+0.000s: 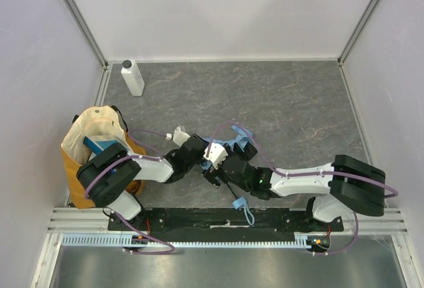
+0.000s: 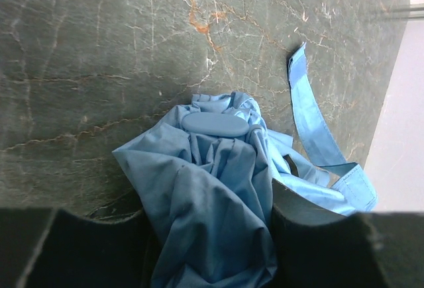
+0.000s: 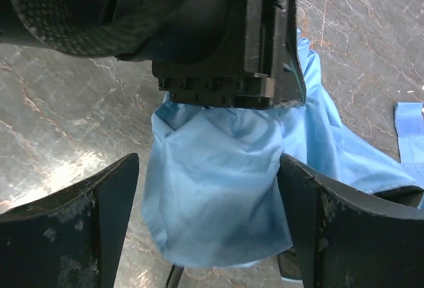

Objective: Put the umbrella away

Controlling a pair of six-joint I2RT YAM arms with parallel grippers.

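Observation:
The sky-blue umbrella (image 1: 240,145) lies bunched on the dark stone table between my two grippers. My left gripper (image 1: 199,156) is shut on its fabric; in the left wrist view the cloth (image 2: 212,189) fills the gap of the gripper (image 2: 209,251). A blue strap (image 2: 311,116) trails off to the right. My right gripper (image 1: 215,172) faces it. In the right wrist view its open jaws (image 3: 209,222) straddle the hanging fabric (image 3: 218,195), under the black left gripper (image 3: 225,56). The right finger (image 3: 344,235) touches the cloth and the left one stands apart. A black rib (image 3: 173,278) shows below.
A yellow-and-cream tote bag (image 1: 93,129) stands open at the left edge, with a blue item inside, beside the left arm's base. A white plastic bottle (image 1: 132,77) stands at the back left. A blue strap loop (image 1: 245,210) lies by the front rail. Pale walls enclose the table.

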